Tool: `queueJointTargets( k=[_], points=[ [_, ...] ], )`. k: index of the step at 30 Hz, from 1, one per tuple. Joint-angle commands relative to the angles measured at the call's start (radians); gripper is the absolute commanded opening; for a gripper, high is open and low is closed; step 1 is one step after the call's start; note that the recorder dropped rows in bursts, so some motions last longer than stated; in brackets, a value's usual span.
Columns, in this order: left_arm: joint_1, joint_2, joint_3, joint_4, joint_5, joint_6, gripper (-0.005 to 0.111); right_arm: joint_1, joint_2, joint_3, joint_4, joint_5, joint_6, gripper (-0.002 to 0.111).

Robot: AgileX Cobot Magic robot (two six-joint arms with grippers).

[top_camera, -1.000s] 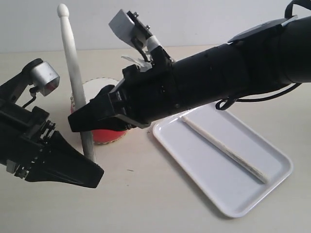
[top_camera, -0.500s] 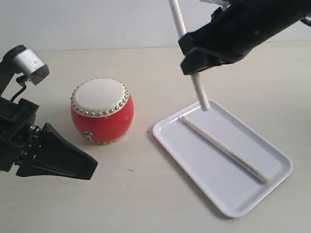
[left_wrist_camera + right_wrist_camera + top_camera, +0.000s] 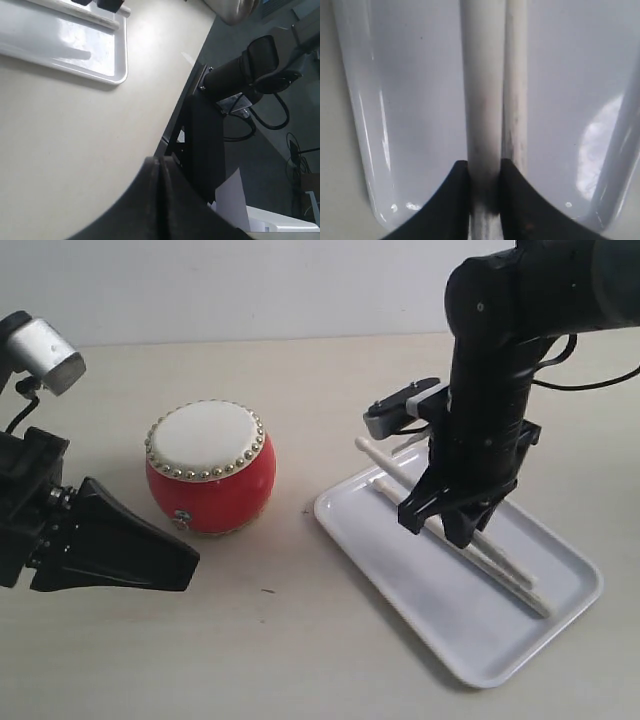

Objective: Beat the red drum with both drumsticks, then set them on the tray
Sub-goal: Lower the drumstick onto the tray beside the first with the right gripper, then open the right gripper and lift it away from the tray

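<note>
Pale beige surface (image 3: 300,660), plain white wall behind its far edge, and here's the change from the exterior view. Your right claw (image 3: 447,525) has swung away from the drum side and come down over the tray (image 3: 400,570). The held drumstick (image 3: 375,455) is pinched between its jaws, now laid low and almost parallel to the second drumstick (image 3: 512,580) already resting inside. The red drum (image 3: 210,480) stands upright toward the left half of the surface, well apart from the tray. Your left claw (image 3: 185,565) has closed up on nothing and sits near the drum. By my reading the beating is over and one release is all that's left.

Left wrist view: the left claw (image 3: 160,200) shows its jaws pressed into a single seam, empty. Past them, a rounded corner of the tray (image 3: 75,55) lies near the surface's edge. Beyond that edge you get dark floor, a black stand (image 3: 205,135) and cables.

Right wrist view: your right claw (image 3: 484,195) clamps the held drumstick (image 3: 481,100), with the second drumstick (image 3: 516,100) lying alongside and white tray (image 3: 410,100) beneath. I can't tell whether the held one has touched down.
</note>
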Motion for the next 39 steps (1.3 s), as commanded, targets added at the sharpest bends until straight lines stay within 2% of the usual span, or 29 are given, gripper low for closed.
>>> queueJointTargets(
  k=[1,6,14,22,27,31,33,36,39],
  points=[
    [-0.006,-0.011,-0.001,-0.003,0.001,-0.008,0.000,0.013,0.049,0.009,0.009,-0.039,0.010,0.000],
    [-0.006,-0.011,-0.001,0.001,-0.006,-0.008,0.000,0.013,0.064,0.075,0.017,-0.142,0.026,0.000],
    [-0.006,-0.011,-0.001,0.001,-0.016,-0.008,0.000,0.013,0.108,0.083,0.015,-0.135,0.024,0.001],
    [-0.006,-0.011,-0.001,0.001,-0.016,-0.008,0.000,0.013,0.108,0.083,0.013,-0.134,0.026,0.027],
    [-0.006,-0.011,-0.001,0.001,-0.017,-0.008,0.000,0.013,0.103,0.083,0.017,-0.118,0.028,0.032],
    [0.013,-0.011,-0.001,0.009,-0.046,-0.022,0.000,0.013,0.047,0.083,0.011,-0.095,0.053,0.028],
    [0.042,-0.014,-0.001,0.009,-0.077,-0.069,0.000,0.013,-0.015,0.086,0.006,-0.084,0.053,0.020],
    [0.088,-0.044,0.003,0.023,-0.110,-0.076,0.000,0.013,-0.148,0.134,0.017,-0.111,0.053,0.002],
    [0.130,-0.130,0.019,0.052,-0.191,-0.113,0.000,0.013,-0.332,0.245,0.070,-0.197,0.053,0.000]
  ],
)
